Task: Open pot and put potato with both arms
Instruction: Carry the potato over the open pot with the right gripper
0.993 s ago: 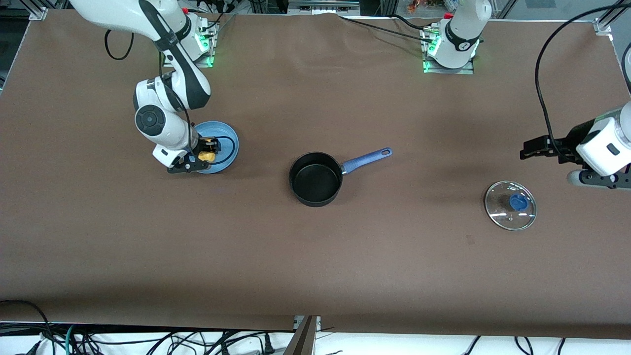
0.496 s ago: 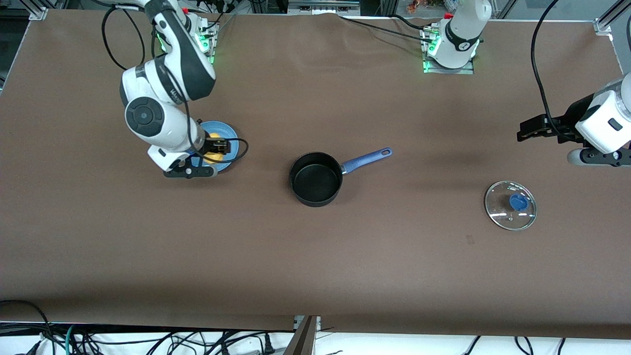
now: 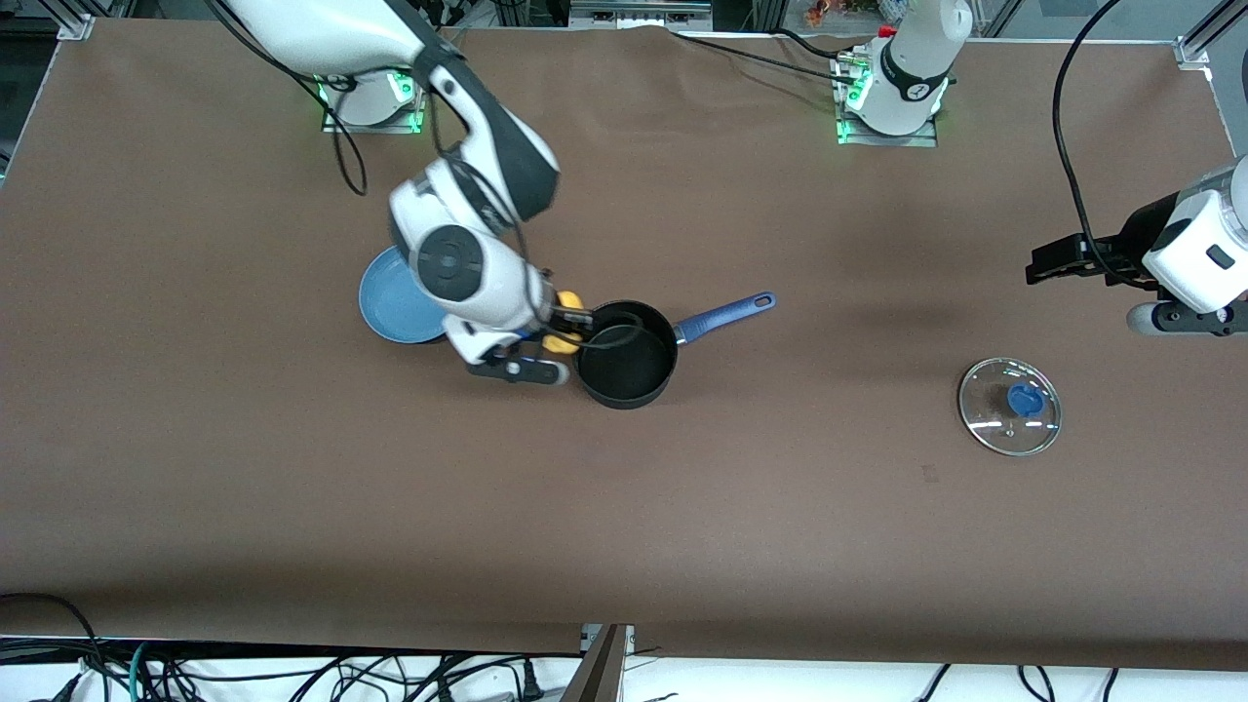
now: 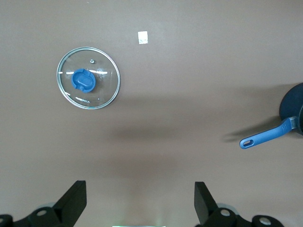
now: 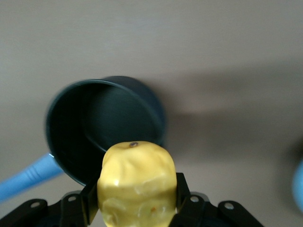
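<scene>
Two arms work over one brown table [image 3: 682, 546], and the front view takes in most of it. The pot [image 3: 625, 353] sits open at the middle of that frame, its blue handle [image 3: 726, 315] pointing toward the upper right. The right gripper [image 3: 563, 325] hangs over the table just beside the pot's rim, clamped on the potato [image 3: 564, 322], with a blue plate [image 3: 395, 307] lying bare just beside it toward the right arm's end of the table. The glass lid [image 3: 1009, 406] with its blue knob lies flat in the right part of the frame, well apart from the pot, and the left gripper [image 3: 1058, 270] is held in the air at the right edge, above the lid in the frame, over bare tabletop. The front view does not make the spread of that claw plain; the left wrist view does, with its two black fingers [image 4: 73, 202] standing wide apart at the bottom of the frame and nothing between them. That view also shows a small pale tag [image 4: 142, 37] on the cloth near the lid. The right wrist view shows the potato close up, yellow and lumpy, pinched between black pads at the bottom centre, with the dark hollow of the pot above it in the frame. Loose cables [image 3: 292, 673] trail along the bottom edge of the front view.
</scene>
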`<state>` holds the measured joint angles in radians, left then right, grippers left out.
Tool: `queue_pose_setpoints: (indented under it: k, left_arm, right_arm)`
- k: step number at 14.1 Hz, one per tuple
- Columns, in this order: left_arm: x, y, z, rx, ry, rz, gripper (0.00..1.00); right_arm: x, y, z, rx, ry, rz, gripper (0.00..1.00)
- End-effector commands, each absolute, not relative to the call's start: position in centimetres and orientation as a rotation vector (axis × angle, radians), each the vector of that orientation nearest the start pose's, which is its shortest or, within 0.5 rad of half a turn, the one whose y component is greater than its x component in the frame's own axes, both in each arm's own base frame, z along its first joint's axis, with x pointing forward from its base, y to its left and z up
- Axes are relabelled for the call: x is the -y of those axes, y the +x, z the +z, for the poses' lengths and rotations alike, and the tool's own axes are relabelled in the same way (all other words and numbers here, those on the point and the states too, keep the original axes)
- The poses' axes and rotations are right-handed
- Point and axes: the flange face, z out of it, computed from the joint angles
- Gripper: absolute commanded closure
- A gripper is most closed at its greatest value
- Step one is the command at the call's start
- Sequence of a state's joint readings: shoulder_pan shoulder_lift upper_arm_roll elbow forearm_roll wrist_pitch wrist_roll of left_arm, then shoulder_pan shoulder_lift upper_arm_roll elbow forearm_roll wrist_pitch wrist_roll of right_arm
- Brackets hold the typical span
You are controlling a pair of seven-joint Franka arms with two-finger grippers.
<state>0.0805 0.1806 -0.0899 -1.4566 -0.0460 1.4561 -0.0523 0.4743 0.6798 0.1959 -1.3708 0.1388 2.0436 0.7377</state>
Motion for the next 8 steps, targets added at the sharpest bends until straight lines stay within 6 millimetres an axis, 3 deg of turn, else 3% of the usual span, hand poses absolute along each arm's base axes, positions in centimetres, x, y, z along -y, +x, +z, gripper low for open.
queue_pose_setpoints:
  k: [1,5,8]
  left_arm:
    - [0.1,59.9,56.2,0.084,-3.174,0.299,0.00]
    - [0.2,60.2,57.5,0.079,-3.177,0.255,0.00]
    - [0.2,60.3,57.2,0.079,-3.176,0.260,0.00]
  right_arm:
    - [-47.0,59.7,28.4,-0.372,-2.872,0.138,0.70]
    - [-48.1,59.8,24.1,-0.393,-2.831,0.086,0.70]
    - [-49.2,58.6,21.6,-0.376,-2.843,0.108,0.70]
